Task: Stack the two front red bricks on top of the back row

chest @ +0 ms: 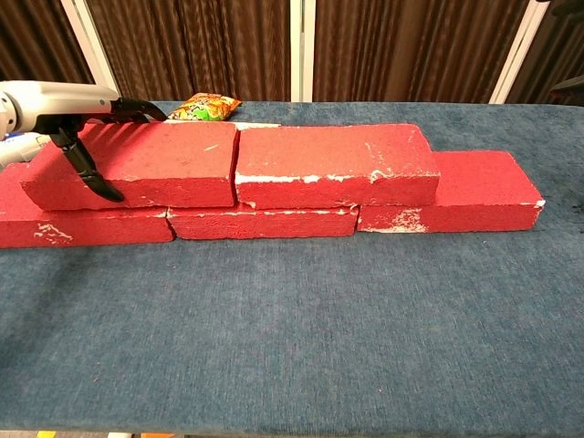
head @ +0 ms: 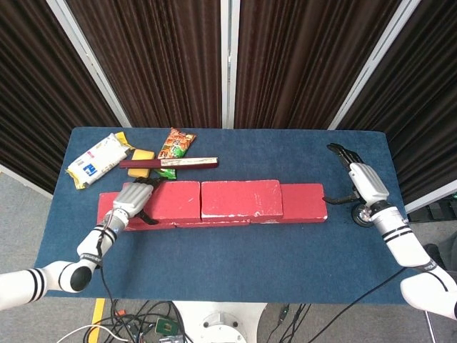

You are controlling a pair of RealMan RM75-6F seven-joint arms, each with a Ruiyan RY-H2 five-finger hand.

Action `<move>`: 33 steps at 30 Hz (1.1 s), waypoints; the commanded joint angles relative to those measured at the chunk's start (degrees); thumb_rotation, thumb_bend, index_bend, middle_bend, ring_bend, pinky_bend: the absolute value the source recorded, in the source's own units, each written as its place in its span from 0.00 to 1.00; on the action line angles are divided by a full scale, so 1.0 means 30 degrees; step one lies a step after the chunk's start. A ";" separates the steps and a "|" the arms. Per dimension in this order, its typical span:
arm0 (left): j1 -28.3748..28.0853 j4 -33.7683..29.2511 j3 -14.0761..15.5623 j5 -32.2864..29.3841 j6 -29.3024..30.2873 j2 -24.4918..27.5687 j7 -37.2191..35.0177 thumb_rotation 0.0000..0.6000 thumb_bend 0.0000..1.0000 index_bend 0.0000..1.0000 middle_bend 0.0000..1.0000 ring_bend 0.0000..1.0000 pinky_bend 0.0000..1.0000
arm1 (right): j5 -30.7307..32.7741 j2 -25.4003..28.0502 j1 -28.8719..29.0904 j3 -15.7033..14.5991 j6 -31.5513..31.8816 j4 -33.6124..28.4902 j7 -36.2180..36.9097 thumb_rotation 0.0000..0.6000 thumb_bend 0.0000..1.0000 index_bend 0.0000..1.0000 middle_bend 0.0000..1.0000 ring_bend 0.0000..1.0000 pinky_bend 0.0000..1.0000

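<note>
Two red bricks lie on top of a lower row of red bricks (chest: 260, 222). My left hand (chest: 68, 114) grips the left end of the upper left brick (chest: 155, 164), fingers over its top and thumb down its front face. From the head view the same hand (head: 133, 199) sits at that brick's (head: 175, 199) left end. The upper right brick (chest: 333, 162) butts against it, end to end. At the right, a lower brick (chest: 474, 192) sticks out uncovered. My right hand (head: 363, 183) hovers open, off the stack's right end and holding nothing.
Behind the stack lie a long dark red box (head: 169, 163), an orange snack bag (head: 176, 143), a yellow block (head: 143, 154) and a white packet (head: 97, 160). A small black round thing (head: 359, 214) sits on the blue tablecloth (head: 235, 264) by my right wrist.
</note>
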 commanded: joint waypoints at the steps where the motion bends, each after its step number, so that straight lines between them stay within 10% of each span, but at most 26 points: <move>1: -0.0038 -0.0246 0.0054 -0.0407 0.0215 0.0053 0.0330 1.00 0.06 0.00 0.12 0.17 0.11 | -0.0016 -0.0018 -0.0003 -0.0009 0.0004 0.0039 0.0040 1.00 0.00 0.00 0.00 0.00 0.00; 33: -0.0385 -0.1086 0.0271 -0.2657 0.1300 -0.0360 0.2122 1.00 0.06 0.00 0.12 0.17 0.11 | -0.0169 -0.0328 -0.0017 -0.0162 -0.0079 0.0655 0.0780 1.00 0.00 0.00 0.00 0.00 0.00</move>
